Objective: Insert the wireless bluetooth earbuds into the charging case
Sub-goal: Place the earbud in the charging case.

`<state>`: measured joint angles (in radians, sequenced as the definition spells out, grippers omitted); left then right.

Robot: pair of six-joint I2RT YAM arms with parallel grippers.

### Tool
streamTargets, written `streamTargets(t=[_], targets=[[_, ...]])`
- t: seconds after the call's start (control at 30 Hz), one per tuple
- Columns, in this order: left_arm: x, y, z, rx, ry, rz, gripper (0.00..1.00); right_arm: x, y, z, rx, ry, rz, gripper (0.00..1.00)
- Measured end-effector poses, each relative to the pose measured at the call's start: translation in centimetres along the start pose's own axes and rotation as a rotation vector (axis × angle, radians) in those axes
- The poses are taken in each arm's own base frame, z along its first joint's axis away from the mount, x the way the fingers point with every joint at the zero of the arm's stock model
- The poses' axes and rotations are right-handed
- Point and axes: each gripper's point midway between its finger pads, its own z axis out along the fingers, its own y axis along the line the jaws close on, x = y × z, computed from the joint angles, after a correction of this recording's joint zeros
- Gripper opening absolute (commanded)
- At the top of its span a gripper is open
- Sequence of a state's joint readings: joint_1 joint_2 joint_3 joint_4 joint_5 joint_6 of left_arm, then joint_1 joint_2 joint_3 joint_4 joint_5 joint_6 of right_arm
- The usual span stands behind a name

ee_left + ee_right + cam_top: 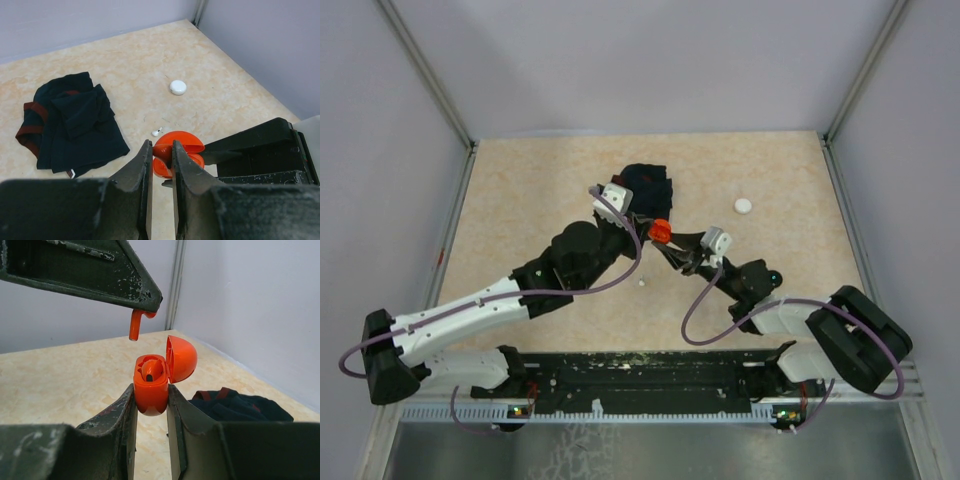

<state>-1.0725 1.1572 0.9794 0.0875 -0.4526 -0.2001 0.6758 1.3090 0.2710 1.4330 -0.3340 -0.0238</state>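
My right gripper [150,396] is shut on the orange charging case [151,387] and holds it upright above the table. The case's lid [181,359] is open and one orange earbud [150,371] sits inside. My left gripper [161,150] is shut on a second orange earbud [135,325], whose stem hangs just above and left of the case opening. In the top view both grippers [648,222] [675,245] meet at the case [661,231]. A small white earbud [157,132] lies on the table, also in the top view [641,283].
A dark navy cloth with red trim [75,120] lies crumpled beyond the grippers, also in the top view [645,185] and the right wrist view [240,405]. A white round disc [743,206] lies to the right, and in the left wrist view [177,87]. Grey walls enclose the table.
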Motion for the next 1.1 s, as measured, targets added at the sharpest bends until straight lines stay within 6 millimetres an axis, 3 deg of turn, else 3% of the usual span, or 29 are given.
streamTargets(t=[0.47, 1.1], targets=[[-0.6, -1.0, 0.1, 0.015, -0.067, 0.010, 0.18, -1.5, 0.0, 0.1, 0.001, -0.053, 0.010, 0.00], [0.3, -1.3, 0.7, 0.015, -0.059, 0.035, 0.18, -1.8, 0.1, 0.2, 0.000, -0.061, 0.041, 0.00]])
